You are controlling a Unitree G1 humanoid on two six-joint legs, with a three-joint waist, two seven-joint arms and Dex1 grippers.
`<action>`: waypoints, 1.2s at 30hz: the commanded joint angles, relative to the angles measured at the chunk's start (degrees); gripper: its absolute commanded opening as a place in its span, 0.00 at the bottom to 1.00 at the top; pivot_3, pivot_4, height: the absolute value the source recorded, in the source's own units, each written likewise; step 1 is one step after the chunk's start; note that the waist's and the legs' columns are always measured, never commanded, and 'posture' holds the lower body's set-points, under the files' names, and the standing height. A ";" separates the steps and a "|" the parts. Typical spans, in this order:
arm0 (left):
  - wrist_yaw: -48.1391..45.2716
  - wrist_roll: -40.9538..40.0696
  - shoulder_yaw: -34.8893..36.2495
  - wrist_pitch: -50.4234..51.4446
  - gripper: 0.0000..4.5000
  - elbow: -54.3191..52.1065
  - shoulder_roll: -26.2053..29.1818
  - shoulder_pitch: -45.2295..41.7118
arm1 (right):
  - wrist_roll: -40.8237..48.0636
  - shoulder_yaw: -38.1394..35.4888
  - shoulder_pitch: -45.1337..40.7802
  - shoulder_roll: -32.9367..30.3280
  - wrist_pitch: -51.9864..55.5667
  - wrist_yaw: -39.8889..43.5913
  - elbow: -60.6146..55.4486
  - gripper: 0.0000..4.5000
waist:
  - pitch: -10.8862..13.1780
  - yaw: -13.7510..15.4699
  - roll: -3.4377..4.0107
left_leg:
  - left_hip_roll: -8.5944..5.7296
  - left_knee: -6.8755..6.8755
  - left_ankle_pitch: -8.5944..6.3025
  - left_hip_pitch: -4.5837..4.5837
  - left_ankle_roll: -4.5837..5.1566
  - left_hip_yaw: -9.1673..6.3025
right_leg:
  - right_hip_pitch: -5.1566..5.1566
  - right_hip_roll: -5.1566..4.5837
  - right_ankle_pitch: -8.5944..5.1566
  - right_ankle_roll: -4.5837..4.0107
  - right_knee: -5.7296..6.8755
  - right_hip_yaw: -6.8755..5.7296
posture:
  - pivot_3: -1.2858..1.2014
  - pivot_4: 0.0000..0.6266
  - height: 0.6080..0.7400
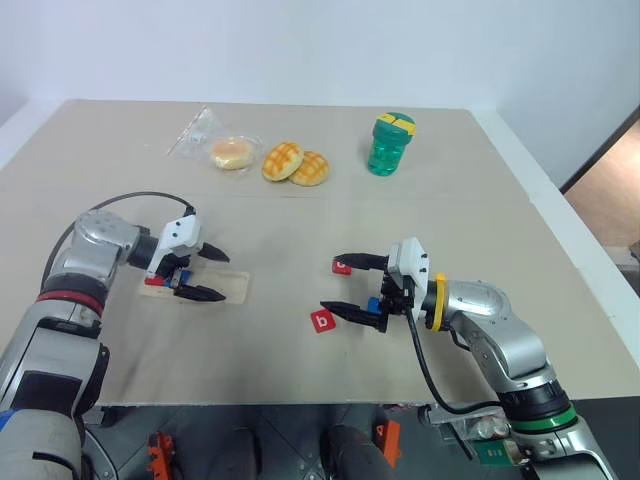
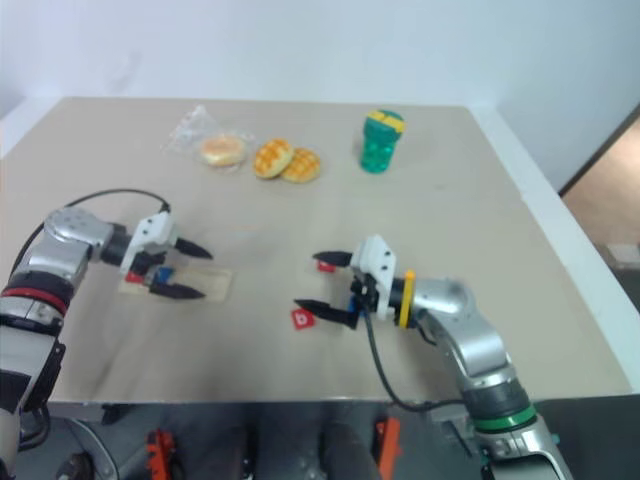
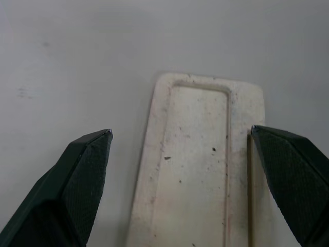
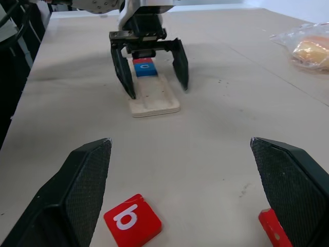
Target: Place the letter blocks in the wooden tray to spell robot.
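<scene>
The left gripper [image 1: 206, 274] hangs over the wooden tray [image 1: 232, 288] with its two black, cross-hatched fingers [image 3: 77, 180] spread wide and holding nothing; the tray is a pale, speckled strip with rounded corners and a shallow rectangular groove, its bare end lying just beyond and between the fingertips. In the right wrist view a red tile [image 4: 143, 61] and a blue tile [image 4: 145, 70] sit in the groove side by side, under the left gripper's palm. To the right, well apart from the tray, the right gripper [image 1: 331, 284] points toward it, its tapered black fingers likewise wide apart and empty. A flat, glossy red square block with a white "b" [image 1: 322, 321] lies on the beige table [image 1: 450, 200] just beside the nearer fingertip; another red block [image 1: 342, 266] lies by the farther fingertip, its letter unreadable. A blue block [image 1: 372, 304] shows between the fingers, close to the palm.
</scene>
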 commanded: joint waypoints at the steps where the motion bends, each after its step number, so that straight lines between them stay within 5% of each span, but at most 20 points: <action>1: -0.71 -2.10 -2.29 -1.78 1.00 0.90 0.22 -1.44 | -0.14 -1.56 1.68 -0.52 -0.21 -1.23 -3.64 0.99 | 0.00 -0.02 0.00 | 0.00 0.12 0.00 -0.01 0.00 -0.05 | 0.04 0.01 0.00 0.00 0.05 -0.04 | 0.52 0.24 1.00; 15: -0.71 -6.51 -2.78 -0.27 1.00 0.57 1.10 -3.83 | -0.40 -0.90 3.00 -0.51 0.25 -2.84 -4.54 0.99 | 0.00 -0.04 0.00 | -0.01 0.46 0.14 0.15 0.02 -0.42 | 0.20 0.10 -0.04 0.07 0.62 -0.26 | 0.52 0.24 1.00; 26: -0.71 -12.65 -12.22 -1.46 1.00 -5.83 6.69 -0.80 | -0.66 -0.07 2.65 -0.20 0.18 -1.86 -3.60 0.99 | 0.02 -0.05 0.03 | 0.05 0.46 0.17 0.17 0.04 -0.56 | 0.21 0.17 -0.07 -0.01 0.70 -0.36 | 0.52 0.24 1.00; 36: -0.71 -10.27 -16.78 -4.78 1.00 0.37 3.46 -2.91 | -0.74 -0.83 3.16 -0.90 0.73 -2.18 -4.96 0.99 | 0.02 -0.02 0.03 | 0.04 0.48 0.22 0.18 0.08 -0.62 | 0.24 0.18 -0.08 0.00 0.71 -0.45 | 0.52 0.24 1.00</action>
